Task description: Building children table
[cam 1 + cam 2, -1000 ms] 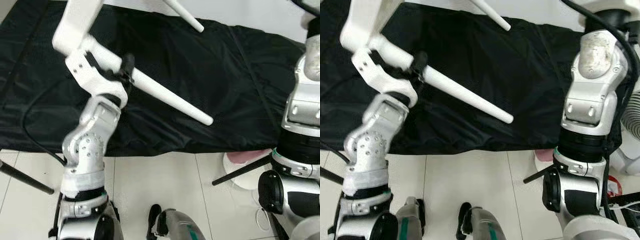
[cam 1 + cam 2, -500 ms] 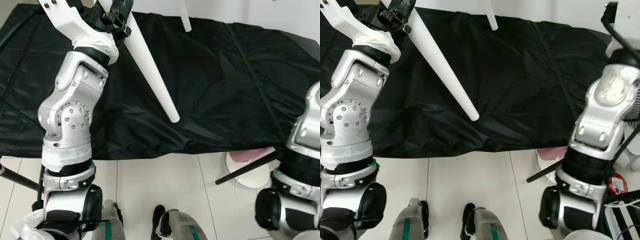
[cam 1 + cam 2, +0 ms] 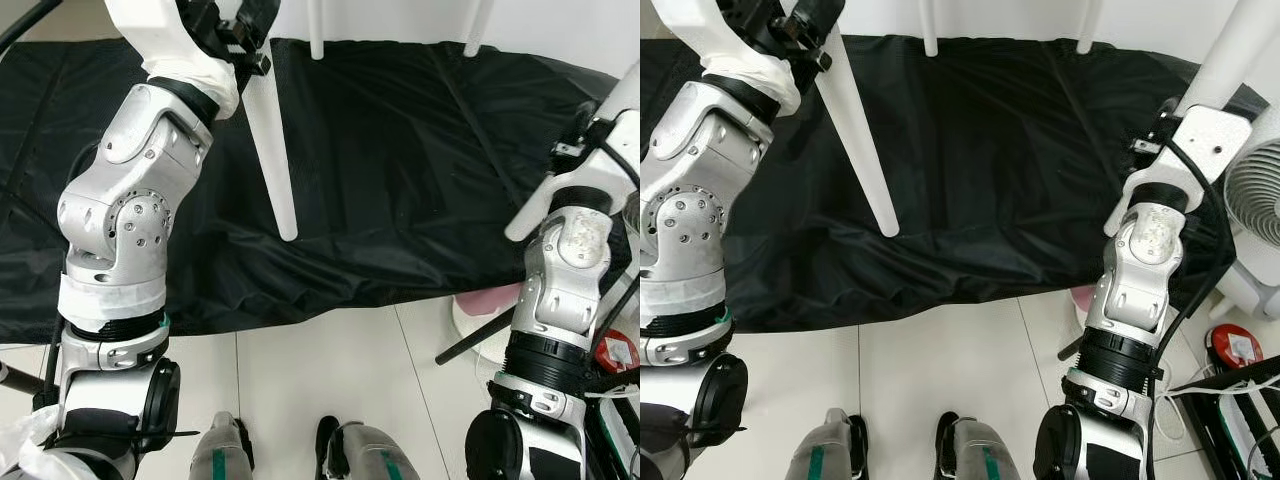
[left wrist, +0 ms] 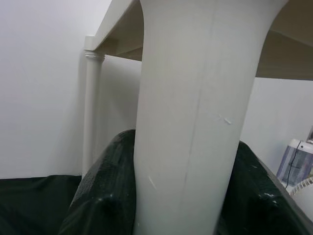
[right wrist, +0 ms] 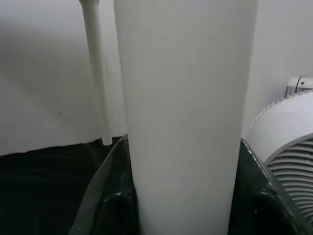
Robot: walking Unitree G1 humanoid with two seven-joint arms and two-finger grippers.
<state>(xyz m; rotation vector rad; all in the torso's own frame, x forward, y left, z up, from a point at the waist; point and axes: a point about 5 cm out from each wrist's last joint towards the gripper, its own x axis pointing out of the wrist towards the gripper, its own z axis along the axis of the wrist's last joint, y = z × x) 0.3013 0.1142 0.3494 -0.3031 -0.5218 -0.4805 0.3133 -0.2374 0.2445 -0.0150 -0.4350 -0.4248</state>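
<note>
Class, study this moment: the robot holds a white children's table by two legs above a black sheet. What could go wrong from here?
1. The left hand and the right hand each clamp only one smooth table leg; a slip could tilt or drop the table.
2. The black sheet is wrinkled, so a leg tip might catch or stand unevenly.
3. The fan stands close beside the right arm and could be knocked.

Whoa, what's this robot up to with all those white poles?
It is handling a small white children's table by its legs, over a black cloth spread on a work table. The left gripper is clamped on one table leg, and the right gripper grips another leg. Two more legs reach down to the cloth at the far side. The left wrist view shows the tabletop above, so the table looks assembled and upright.
</note>
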